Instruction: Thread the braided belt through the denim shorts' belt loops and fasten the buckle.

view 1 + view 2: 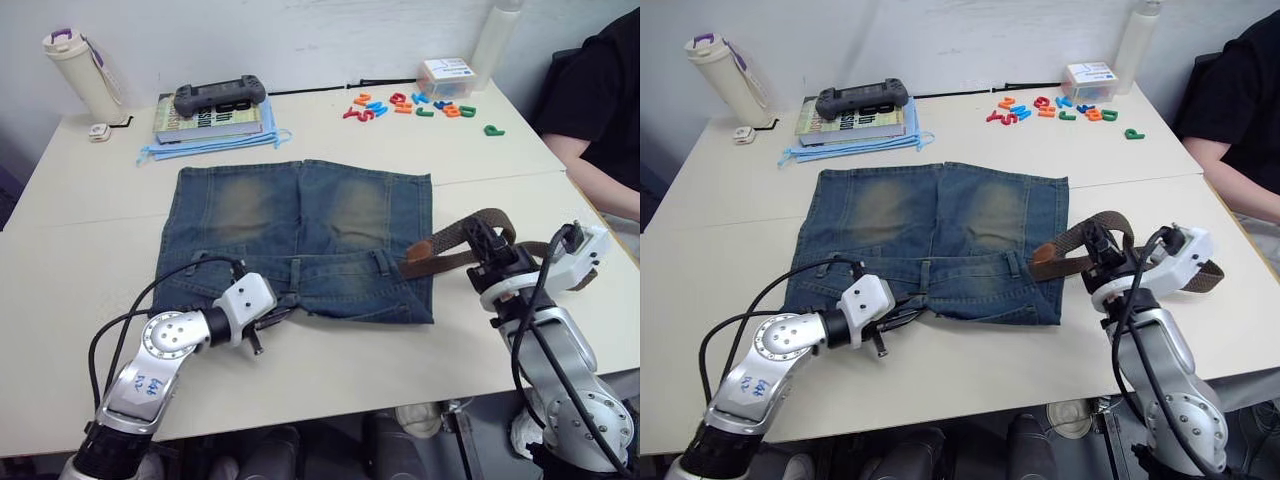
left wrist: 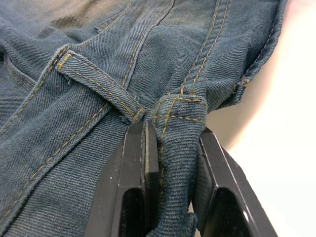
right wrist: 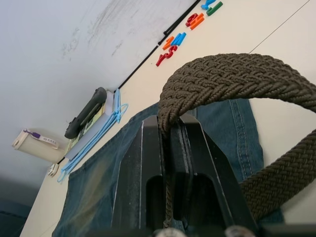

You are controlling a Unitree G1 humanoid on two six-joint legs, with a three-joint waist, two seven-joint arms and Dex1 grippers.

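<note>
At six o'clock on denim shorts (image 1: 300,235): left gripper (image 2: 170,163) clamped on waistband fold beside belt loop (image 2: 98,86). At three o'clock: right gripper (image 3: 170,131) pinching braided belt (image 3: 232,79).

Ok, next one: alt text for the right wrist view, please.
The right gripper is shut on the braided belt, whose dark woven strap arches up from between the black fingers and loops back down. Behind it the denim shorts lie flat on the pale table, with colored letter pieces and a book farther back.
</note>
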